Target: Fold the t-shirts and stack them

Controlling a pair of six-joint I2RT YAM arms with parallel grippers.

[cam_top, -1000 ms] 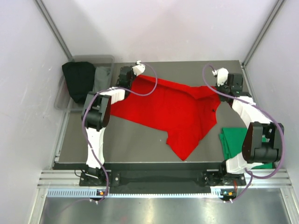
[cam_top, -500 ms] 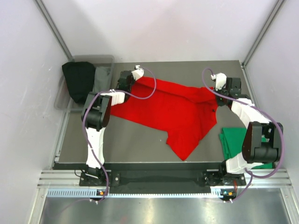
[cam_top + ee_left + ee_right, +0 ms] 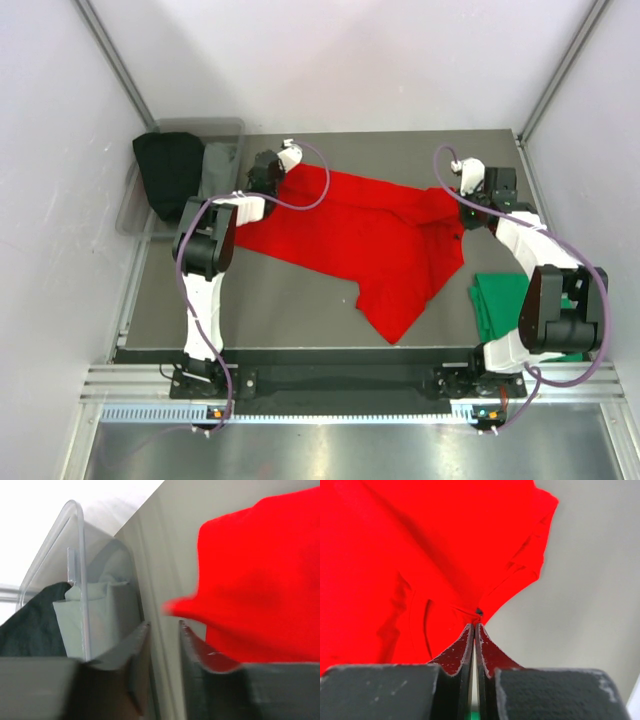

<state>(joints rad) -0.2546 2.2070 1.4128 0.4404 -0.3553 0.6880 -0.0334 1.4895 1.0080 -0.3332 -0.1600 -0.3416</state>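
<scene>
Landmark is the red t-shirt (image 3: 370, 240): it lies crumpled across the middle of the counter (image 3: 290, 300), with one lobe trailing toward the near edge. Off the shirt's far-left side, a clear bin (image 3: 133, 215) sits at the counter's edge with a dark cloth (image 3: 165, 175) and a grey cloth (image 3: 218, 160) in it. The left arm (image 3: 205, 245) reaches to the shirt's far-left corner. The left jaws are apart with nothing clamped between them. In the left wrist view that red corner sits just over the finger nearer the shirt (image 3: 200, 652). A small tip of cloth pokes out above the gap and the other finger is bare, with the bin beyond it. That view is too blurred to tell whether the cloth touches the finger. The right arm (image 3: 525, 240) reaches to the shirt's far-right corner, where the cloth is bunched and doubled over. The right jaws are together, pinched on the shirt's edge at a small dark spot, with creases running into the tips. The green t-shirt (image 3: 495, 300) lies folded flat on the counter, just right of the red shirt's near-right edge and partly hidden under the right arm. Green and red don't touch.
</scene>
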